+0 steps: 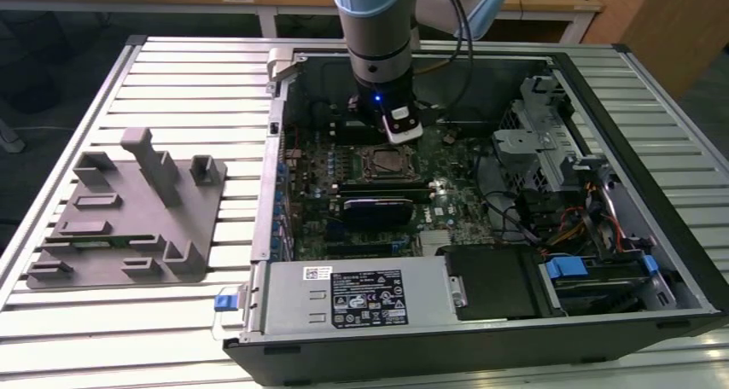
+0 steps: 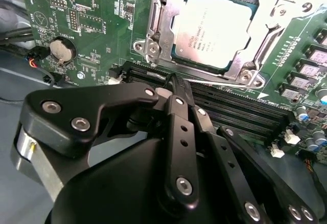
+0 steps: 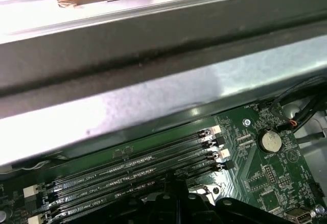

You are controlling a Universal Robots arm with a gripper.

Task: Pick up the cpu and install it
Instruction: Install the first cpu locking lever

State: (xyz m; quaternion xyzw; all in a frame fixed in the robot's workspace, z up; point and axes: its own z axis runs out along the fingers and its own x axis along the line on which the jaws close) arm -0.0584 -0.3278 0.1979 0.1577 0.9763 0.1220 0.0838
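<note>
Apparently mostly done: I see the cpu (image 2: 213,29) lying flat in the motherboard socket (image 2: 159,40), silver top up. My gripper (image 2: 176,87) hangs just beside it over the memory slots (image 2: 240,113), fingers pressed together, holding nothing. Whether the socket frame is latched, I cannot tell

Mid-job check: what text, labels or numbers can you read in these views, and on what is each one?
No text can be read with confidence.
cpu, seated in its socket: lines of dark print on the silver top, too blurred to read.
Black label on the power supply: white print and symbols, too small.
Motherboard: white markings, too small.
By the memory slots: tiny white marks, blurred.
</note>
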